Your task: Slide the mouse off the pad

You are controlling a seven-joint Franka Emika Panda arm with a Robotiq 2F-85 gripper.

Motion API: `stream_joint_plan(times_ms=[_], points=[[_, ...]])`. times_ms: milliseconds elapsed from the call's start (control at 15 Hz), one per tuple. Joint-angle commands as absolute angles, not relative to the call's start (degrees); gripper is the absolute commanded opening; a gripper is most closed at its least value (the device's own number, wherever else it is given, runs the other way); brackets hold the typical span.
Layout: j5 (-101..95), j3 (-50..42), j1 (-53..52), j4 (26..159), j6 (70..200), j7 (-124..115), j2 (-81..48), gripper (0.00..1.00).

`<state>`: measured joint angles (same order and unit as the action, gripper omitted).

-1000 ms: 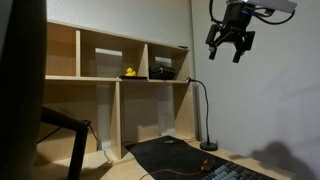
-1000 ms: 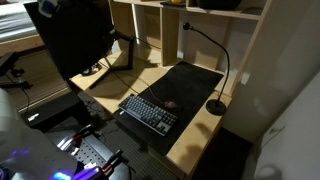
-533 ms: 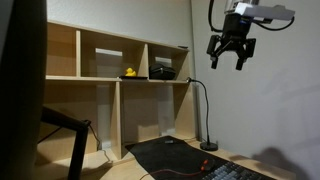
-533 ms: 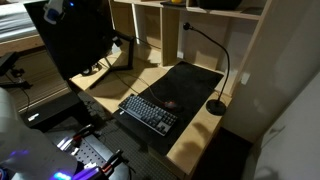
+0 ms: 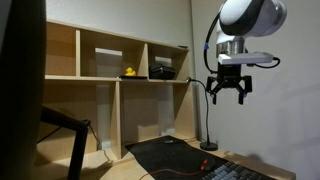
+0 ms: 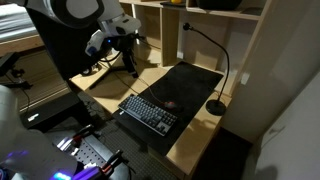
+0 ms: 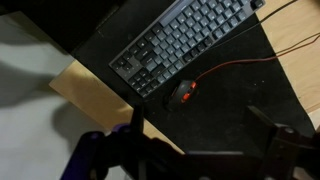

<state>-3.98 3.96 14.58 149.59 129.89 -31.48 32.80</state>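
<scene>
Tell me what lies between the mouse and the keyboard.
Nothing but a narrow strip of bare pad separates mouse and keyboard in the wrist view; the mouse's red cable trails off to the side.

My pincer (image 5: 228, 94) now hangs lower in an exterior view, down from the top corner to beside the lamp's neck (image 5: 204, 100). My white wrist joint (image 5: 250, 15) has come into view above it. In an exterior view more of my arm (image 6: 88, 10) now shows than before.
</scene>
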Motion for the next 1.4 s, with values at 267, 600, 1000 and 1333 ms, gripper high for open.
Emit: stream_joint_plan(times_ms=[267, 600, 1000, 1333], points=[[-5.24, 5.12, 17.2, 148.7, 135.12, -36.98, 28.24, 1.0], [-5.68, 3.98, 19.31, 146.77, 147.64, -48.47, 16.23, 1.0], [-5.01, 1.2, 16.92, 146.36, 150.26, -51.95, 13.43, 1.0], [-6.8, 1.11, 17.19, 141.74, 153.25, -62.23, 2.84, 1.0]])
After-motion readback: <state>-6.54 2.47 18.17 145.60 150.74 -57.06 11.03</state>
